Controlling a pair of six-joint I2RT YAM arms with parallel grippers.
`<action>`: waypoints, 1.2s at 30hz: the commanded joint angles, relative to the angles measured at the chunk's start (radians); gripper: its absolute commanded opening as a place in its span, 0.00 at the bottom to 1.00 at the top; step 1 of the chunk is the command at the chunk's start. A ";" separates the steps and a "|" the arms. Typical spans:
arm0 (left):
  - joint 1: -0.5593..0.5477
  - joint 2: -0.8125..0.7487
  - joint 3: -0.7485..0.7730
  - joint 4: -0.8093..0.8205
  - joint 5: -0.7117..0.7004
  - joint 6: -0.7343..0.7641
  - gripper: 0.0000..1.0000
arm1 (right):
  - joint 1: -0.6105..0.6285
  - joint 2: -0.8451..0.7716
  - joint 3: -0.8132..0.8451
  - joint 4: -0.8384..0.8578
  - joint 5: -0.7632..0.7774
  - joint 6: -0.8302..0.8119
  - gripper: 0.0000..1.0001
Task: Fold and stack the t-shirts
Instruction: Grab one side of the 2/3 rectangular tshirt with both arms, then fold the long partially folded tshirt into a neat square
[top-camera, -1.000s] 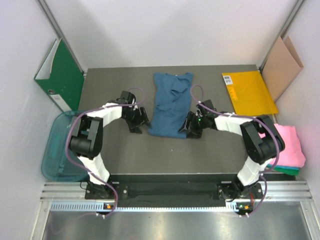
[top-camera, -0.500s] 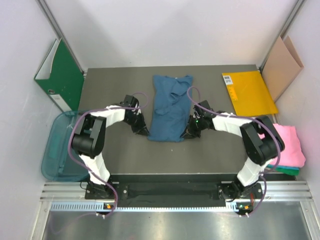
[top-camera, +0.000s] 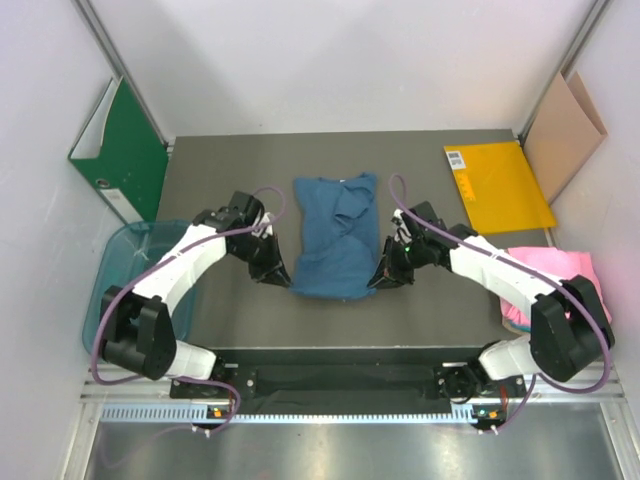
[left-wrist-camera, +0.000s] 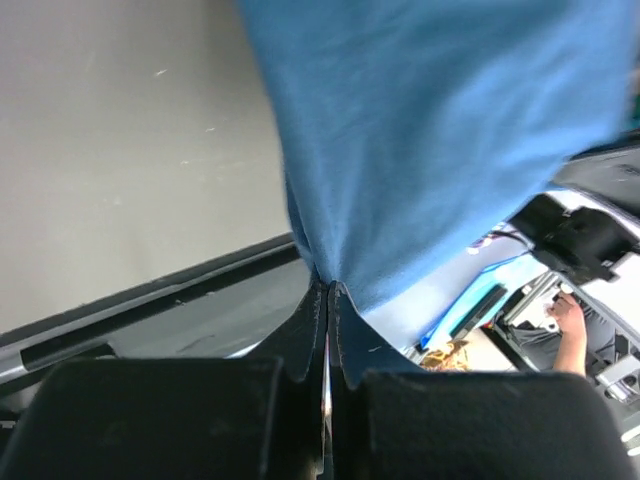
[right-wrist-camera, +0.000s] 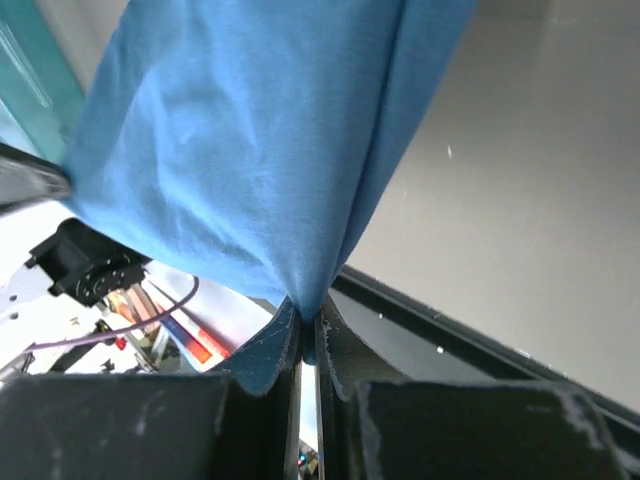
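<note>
The dark blue t-shirt (top-camera: 335, 240) lies lengthwise at mid-table, its near end lifted off the surface. My left gripper (top-camera: 283, 278) is shut on the shirt's near left corner, and the left wrist view shows the blue cloth (left-wrist-camera: 440, 140) pinched between the closed fingertips (left-wrist-camera: 327, 290). My right gripper (top-camera: 381, 281) is shut on the near right corner; in the right wrist view the cloth (right-wrist-camera: 260, 150) hangs from the closed tips (right-wrist-camera: 308, 312). A pink t-shirt (top-camera: 555, 275) lies folded off the table's right edge, under the right arm.
A green binder (top-camera: 122, 160) leans on the left wall. A teal bin (top-camera: 120, 290) stands at the left edge. A yellow envelope (top-camera: 497, 185) lies at the back right, and a brown cardboard sheet (top-camera: 563, 135) leans beside it.
Both grippers moved in to the shirt's near corners and shut on them. They have since lifted that end and the arms have swung outward.
</note>
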 joint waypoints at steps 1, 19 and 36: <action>0.002 0.014 0.159 -0.057 0.014 0.010 0.00 | 0.000 -0.019 0.123 -0.101 -0.016 -0.050 0.04; 0.048 0.590 0.874 0.088 0.010 -0.045 0.00 | -0.258 0.415 0.651 -0.134 -0.077 -0.302 0.23; 0.108 0.890 1.104 0.319 0.089 -0.197 0.00 | -0.319 0.814 1.031 0.058 -0.161 -0.260 0.28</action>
